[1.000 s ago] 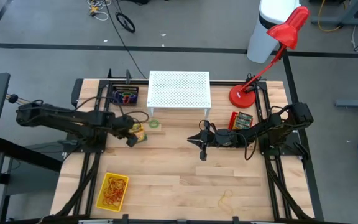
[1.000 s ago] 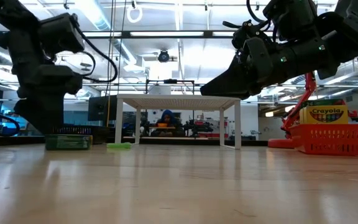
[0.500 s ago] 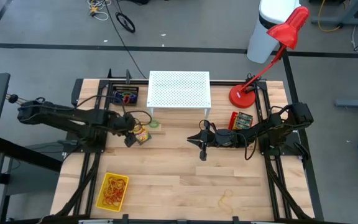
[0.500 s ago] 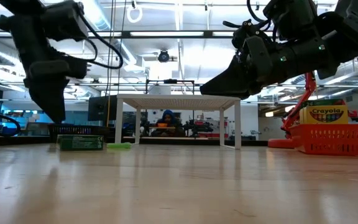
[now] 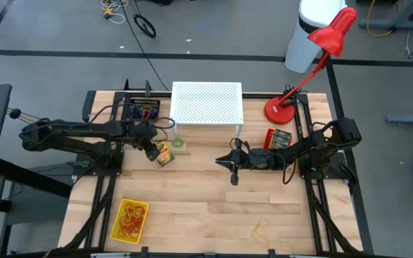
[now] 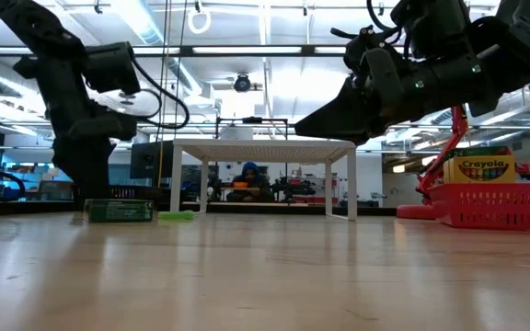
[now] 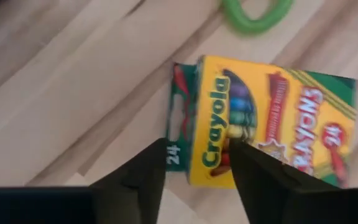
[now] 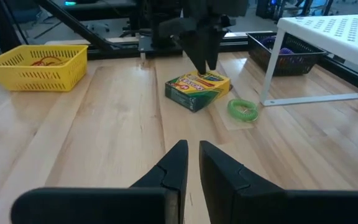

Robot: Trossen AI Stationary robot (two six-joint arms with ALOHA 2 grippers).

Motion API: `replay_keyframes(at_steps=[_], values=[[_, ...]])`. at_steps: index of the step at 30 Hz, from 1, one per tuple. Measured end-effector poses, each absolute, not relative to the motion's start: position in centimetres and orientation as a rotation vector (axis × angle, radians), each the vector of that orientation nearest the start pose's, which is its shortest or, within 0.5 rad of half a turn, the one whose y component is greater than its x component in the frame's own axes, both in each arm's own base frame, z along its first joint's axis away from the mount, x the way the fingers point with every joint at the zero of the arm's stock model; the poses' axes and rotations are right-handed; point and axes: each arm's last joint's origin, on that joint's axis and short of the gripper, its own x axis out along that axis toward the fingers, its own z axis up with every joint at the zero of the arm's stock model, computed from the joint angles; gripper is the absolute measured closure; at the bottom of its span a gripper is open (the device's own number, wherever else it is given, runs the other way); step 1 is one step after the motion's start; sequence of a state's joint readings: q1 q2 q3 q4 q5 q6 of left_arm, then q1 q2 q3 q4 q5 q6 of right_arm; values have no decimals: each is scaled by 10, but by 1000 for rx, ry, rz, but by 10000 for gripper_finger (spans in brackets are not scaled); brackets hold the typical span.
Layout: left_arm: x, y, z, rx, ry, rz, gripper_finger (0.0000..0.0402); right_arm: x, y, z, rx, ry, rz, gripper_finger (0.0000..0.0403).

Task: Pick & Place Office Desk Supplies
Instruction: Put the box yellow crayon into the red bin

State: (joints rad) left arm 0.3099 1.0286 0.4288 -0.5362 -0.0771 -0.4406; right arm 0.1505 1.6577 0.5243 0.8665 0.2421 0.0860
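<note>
A yellow-and-green crayon box (image 5: 164, 154) lies flat on the table near the white stand's left leg, also seen as the box (image 7: 272, 118) in the left wrist view and the box (image 8: 197, 89) in the right wrist view. My left gripper (image 5: 151, 148) hovers open just over its left end, fingers (image 7: 157, 171) standing either side of that end without touching. A green elastic loop (image 5: 178, 142) lies just beyond the box. My right gripper (image 5: 234, 172) waits mid-table above the wood, its fingers (image 8: 179, 158) nearly together. More crayon boxes stand in a red basket (image 5: 278, 138).
The white perforated stand (image 5: 206, 102) sits at the far middle, with a black basket of coloured loops (image 5: 143, 111) on its left and the red lamp (image 5: 282, 107) on its right. A yellow basket of rubber bands (image 5: 130, 220) and a loose band (image 5: 262, 229) lie near the front edge.
My left gripper was wider open at the crayon box a second ago. It has since partly closed and drawn back a little toward the far edge. The box stays flat on the table, shifted slightly toward the right.
</note>
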Motion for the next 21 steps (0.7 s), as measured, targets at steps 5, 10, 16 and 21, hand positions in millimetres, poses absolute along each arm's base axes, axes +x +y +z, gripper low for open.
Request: replay_keyframes(at_steps=[5, 10, 16, 21], values=[[154, 53, 148, -540, 1023, 590, 257, 291, 37, 145, 33, 259, -102, 352], [158, 48, 148, -547, 1015, 492, 289, 291, 37, 145, 33, 259, -102, 352], [164, 37, 150, -505, 995, 404, 352, 291, 37, 145, 33, 259, -102, 352], [170, 27, 152, -474, 964, 338, 395, 291, 37, 145, 33, 259, -102, 352]])
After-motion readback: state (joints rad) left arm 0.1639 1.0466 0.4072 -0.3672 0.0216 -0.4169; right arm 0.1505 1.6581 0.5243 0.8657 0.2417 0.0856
